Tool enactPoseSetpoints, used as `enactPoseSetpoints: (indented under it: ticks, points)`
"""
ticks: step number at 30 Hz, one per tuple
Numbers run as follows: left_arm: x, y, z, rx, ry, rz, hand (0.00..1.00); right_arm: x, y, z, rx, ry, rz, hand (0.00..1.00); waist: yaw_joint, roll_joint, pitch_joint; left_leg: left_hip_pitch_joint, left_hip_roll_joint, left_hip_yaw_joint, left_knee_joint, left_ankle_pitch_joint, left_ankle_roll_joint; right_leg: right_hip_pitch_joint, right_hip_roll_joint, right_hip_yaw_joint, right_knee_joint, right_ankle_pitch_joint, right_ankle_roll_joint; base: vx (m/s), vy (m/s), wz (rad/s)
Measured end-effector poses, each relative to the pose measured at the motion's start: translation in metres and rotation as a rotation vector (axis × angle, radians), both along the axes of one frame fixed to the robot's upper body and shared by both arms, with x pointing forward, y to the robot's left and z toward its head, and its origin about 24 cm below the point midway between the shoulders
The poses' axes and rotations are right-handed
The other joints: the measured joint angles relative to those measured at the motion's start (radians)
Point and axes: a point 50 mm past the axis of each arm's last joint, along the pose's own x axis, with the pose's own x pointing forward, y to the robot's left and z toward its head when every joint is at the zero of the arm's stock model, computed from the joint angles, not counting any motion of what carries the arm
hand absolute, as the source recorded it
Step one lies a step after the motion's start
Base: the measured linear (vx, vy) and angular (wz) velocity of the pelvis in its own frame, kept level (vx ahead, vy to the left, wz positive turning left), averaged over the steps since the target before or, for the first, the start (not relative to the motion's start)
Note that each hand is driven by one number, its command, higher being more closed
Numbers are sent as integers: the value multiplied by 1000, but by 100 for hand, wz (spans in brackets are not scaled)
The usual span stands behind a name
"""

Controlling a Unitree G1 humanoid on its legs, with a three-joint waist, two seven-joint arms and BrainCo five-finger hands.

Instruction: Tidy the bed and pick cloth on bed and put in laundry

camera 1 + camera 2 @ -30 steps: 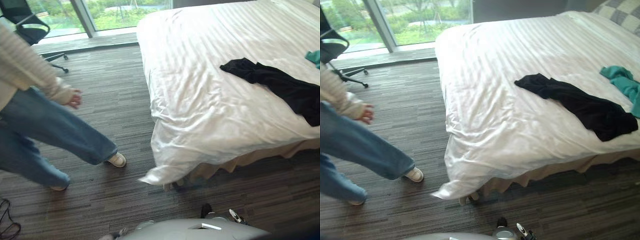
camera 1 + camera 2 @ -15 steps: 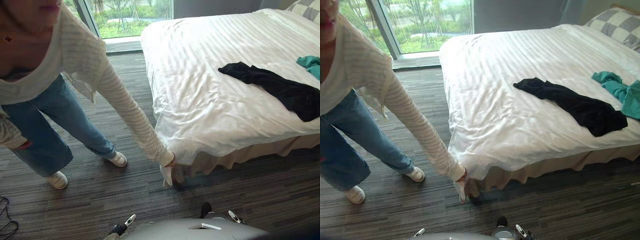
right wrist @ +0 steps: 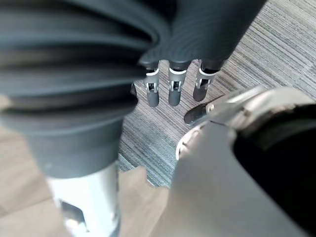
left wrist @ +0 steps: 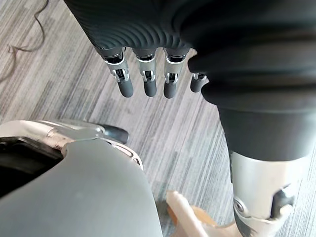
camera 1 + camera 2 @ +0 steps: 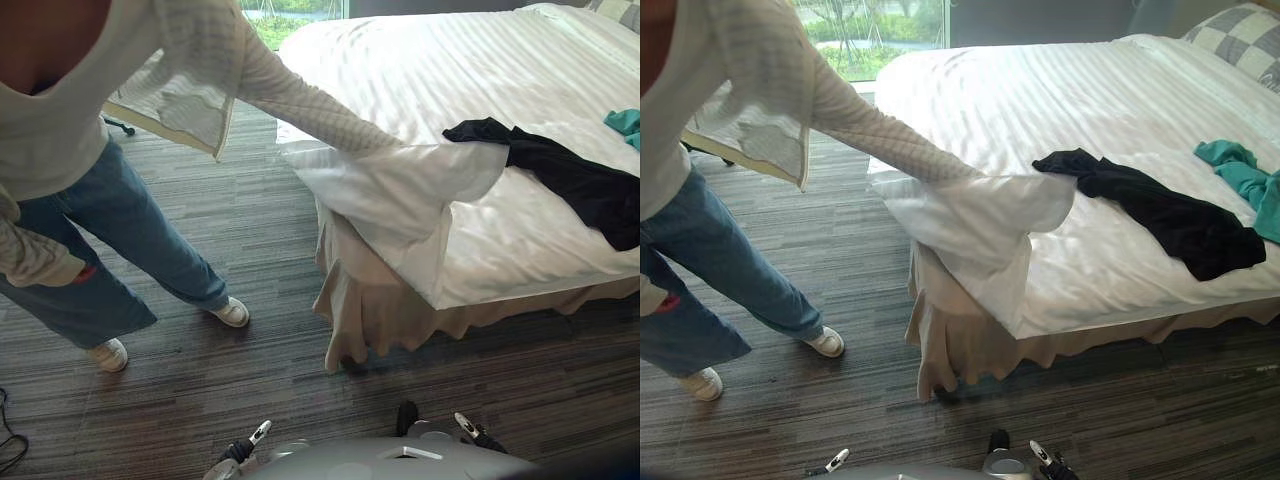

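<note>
To the left of the bed (image 5: 480, 70) a person (image 5: 90, 180) in a pale striped top and jeans stands on the carpet (image 5: 265, 230). One sleeve stretches over the bed's near left corner and holds the white duvet's corner (image 5: 400, 188) raised and folded back. The beige bed skirt (image 5: 375, 310) below that corner is bare.

Just past the fold, on the bed's right half, lies the black garment (image 5: 565, 175). Its long axis runs slantwise from the bed's middle toward the bed's near right edge. Its narrow end sits right at the raised fold, and we cannot tell whether they touch. Further right on the bed lies a teal cloth (image 5: 1240, 170), near the black garment but apart from it. A checked pillow (image 5: 1240, 40) sits at the bed's head.

Our left hand (image 4: 149, 81) hangs over the carpet short of the bed's near edge, its fingers (image 4: 124, 86) relaxed, pointing down and holding nothing. Our right hand (image 3: 174, 93) hangs the same way, fingers loose and empty.

Both cloths lie ahead and to the right of the fingers, up on the bed and well apart from them. We judge the right hand nearer to the black garment. We would need to step toward the bed's near right edge before reaching, keeping clear of the person's arm.
</note>
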Motion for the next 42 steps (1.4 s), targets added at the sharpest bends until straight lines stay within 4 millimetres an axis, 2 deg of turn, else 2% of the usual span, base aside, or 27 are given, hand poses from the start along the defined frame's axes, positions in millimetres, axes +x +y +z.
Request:
enactPoseSetpoints:
  ticks: [5,10,13,15,16,17,18,20,21,23,24,25,27,28,30,31,33,34,38,39,40,42]
  points:
    - [-2,0,0,-3,1,71,0,0,0,0,0,-1,0,0,1,-3,10,-1,4,-2,-3,-11,0,-5,-1,2,0,7,-2,-85,-22,-4]
    - [2,2,1,-1,-32,254,0,-1,-1,0,-4,-1,-6,0,-3,8,13,-2,15,1,-1,-16,-1,-7,7,3,0,1,-1,-24,-10,-2]
    - [13,25,10,80,-118,477,0,-2,-2,0,-3,2,-9,0,-4,19,17,-6,29,-2,-1,-22,-4,-8,19,0,0,-6,-8,16,-5,2]
    - [27,67,29,226,-241,675,0,-3,-2,0,-4,4,-10,0,-5,26,15,-12,37,-15,-1,-18,-16,-6,31,-14,1,-16,-18,74,-9,15]
    - [28,79,35,264,-265,718,0,-3,-3,0,-5,4,-13,0,-6,29,13,-16,39,-23,-1,-17,-18,-7,32,-20,1,-18,-20,107,-2,26]
    - [37,103,49,333,-330,790,0,-3,-5,1,-10,3,-23,0,-9,37,12,-21,43,-29,-1,-5,-13,-8,35,-27,1,-20,-23,80,1,21]
    - [41,114,57,371,-366,829,0,-3,-6,1,-14,2,-24,0,-8,42,12,-22,44,-30,-1,-2,-14,-8,35,-28,1,-20,-23,108,11,19]
    - [51,158,92,529,-485,949,0,-3,-16,3,-47,-6,-20,0,-8,56,8,-19,38,-29,0,6,-19,-6,30,-28,2,-21,-23,119,34,3]
    - [54,168,102,570,-518,968,0,-2,-18,4,-56,-9,-20,0,-8,59,9,-19,33,-26,1,12,-19,-6,27,-28,2,-21,-23,77,37,-4]
    - [70,202,145,729,-653,977,0,-3,-22,5,-73,-10,-27,0,-6,61,8,-22,10,-23,0,39,-16,-5,9,-25,6,-18,-20,20,14,-1]
    - [75,208,156,766,-687,960,0,-4,-22,5,-72,-9,-27,0,-5,61,7,-22,5,-23,0,44,-13,-4,5,-24,6,-17,-19,0,0,0]
    - [87,218,178,863,-731,901,0,-3,-21,5,-70,-10,-26,0,-5,61,5,-22,0,-22,0,47,-11,-4,0,-23,6,-15,-17,9,27,3]
    - [113,223,218,1036,-832,752,0,-3,-18,4,-62,-10,-17,0,-2,60,3,-21,-4,-22,0,47,-11,-5,-4,-19,1,-11,-13,-15,24,4]
    - [122,222,229,1080,-864,694,0,-3,-17,4,-59,-10,-18,0,-2,59,2,-21,-5,-22,0,47,-11,-6,-5,-18,1,-10,-13,-57,13,-1]
    - [156,205,264,1201,-1004,469,0,-3,-16,4,-55,-12,-24,0,-1,54,0,-21,-6,-18,0,44,-6,-11,-4,7,1,0,-12,-86,6,-11]
    - [166,197,273,1222,-1045,406,0,-3,-16,4,-55,-13,-24,0,-2,54,-1,-21,-6,-15,0,39,1,-15,-3,10,0,0,-13,-79,-2,-19]
    - [200,164,300,1280,-1187,187,0,0,-17,5,-60,-32,-39,0,-9,66,-4,-36,4,9,0,-2,19,-44,12,37,0,14,-16,-136,-8,-33]
    - [208,155,304,1292,-1211,124,0,0,-16,5,-58,-35,-40,0,-10,65,-3,-36,2,19,1,-2,19,-49,12,49,0,19,-17,-173,-7,-49]
    - [249,88,322,1293,-1358,-283,0,-21,-13,5,-57,-6,-43,0,-50,66,-13,-17,9,83,6,-16,14,-63,20,95,0,32,-18,-94,-25,-46]
    - [260,72,327,1287,-1387,-388,0,-27,-14,5,-59,8,-47,0,-66,70,-14,-15,11,96,6,-19,10,-70,25,113,0,34,-19,-59,-39,-41]
    - [264,64,329,1283,-1402,-438,0,-30,-14,5,-59,14,-50,0,-74,74,-13,-15,12,106,6,-21,6,-75,27,120,0,36,-22,-45,-37,-41]
    - [284,30,338,1259,-1441,-631,0,-44,-15,5,-61,46,-57,0,-97,91,-5,-1,19,135,1,-22,2,-81,39,144,1,38,-25,-15,-28,-38]
